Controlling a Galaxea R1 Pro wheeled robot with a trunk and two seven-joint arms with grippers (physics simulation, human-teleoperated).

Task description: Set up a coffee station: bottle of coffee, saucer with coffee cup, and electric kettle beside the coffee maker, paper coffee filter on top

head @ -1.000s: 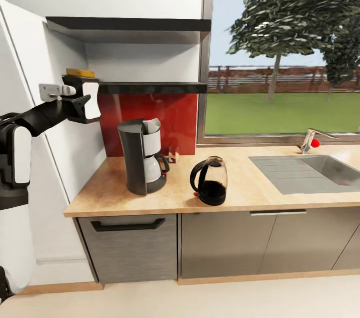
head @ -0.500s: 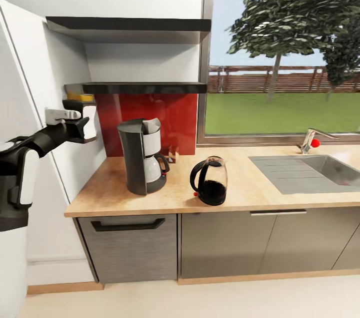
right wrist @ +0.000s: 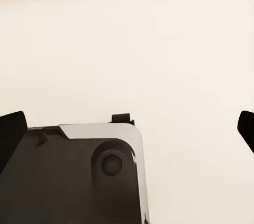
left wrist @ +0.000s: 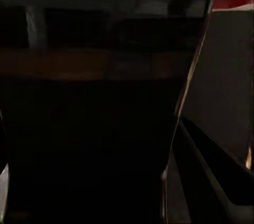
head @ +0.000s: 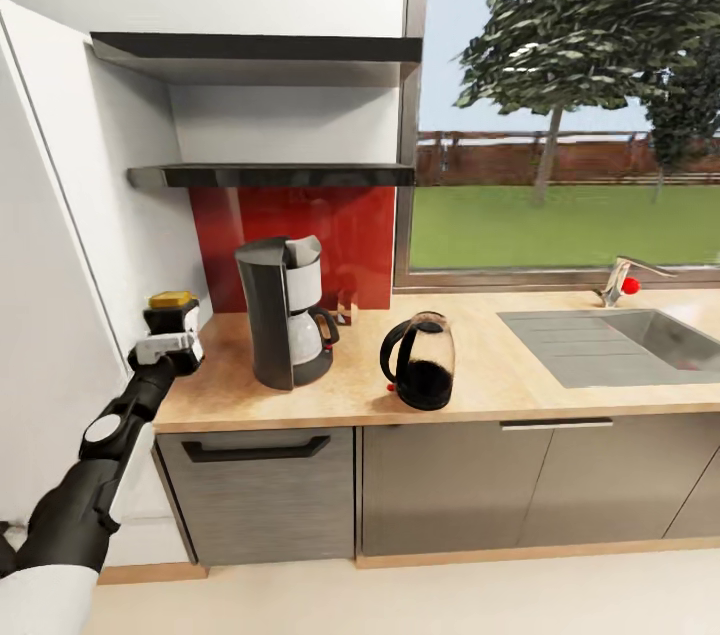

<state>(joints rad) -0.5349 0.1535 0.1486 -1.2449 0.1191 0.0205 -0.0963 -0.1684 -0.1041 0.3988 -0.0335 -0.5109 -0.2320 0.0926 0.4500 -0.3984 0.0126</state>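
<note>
The bottle of coffee [head: 173,305], dark with a tan-gold cap, is held in my left gripper [head: 172,325] just over the left end of the kitchen countertop [head: 520,380]. Its dark body [left wrist: 95,102] sits close up in the left wrist view. It hangs left of the coffee maker [head: 285,320], a short gap apart. The electric kettle [head: 420,360] stands on the counter to the coffee maker's right. The kitchen shelf [head: 290,175] is bare. My right gripper [right wrist: 128,126] is open over pale floor. The paper coffee filter, saucer and coffee cup are out of view.
A small brown box [head: 345,310] sits behind the coffee maker against the red backsplash. The steel sink [head: 610,345] and tap [head: 625,283] lie at the right. A white wall panel [head: 90,245] borders the counter's left end.
My left arm has come down from shelf height to counter level, carrying the bottle of coffee off the shelf. The coffee maker and kettle have not moved.
</note>
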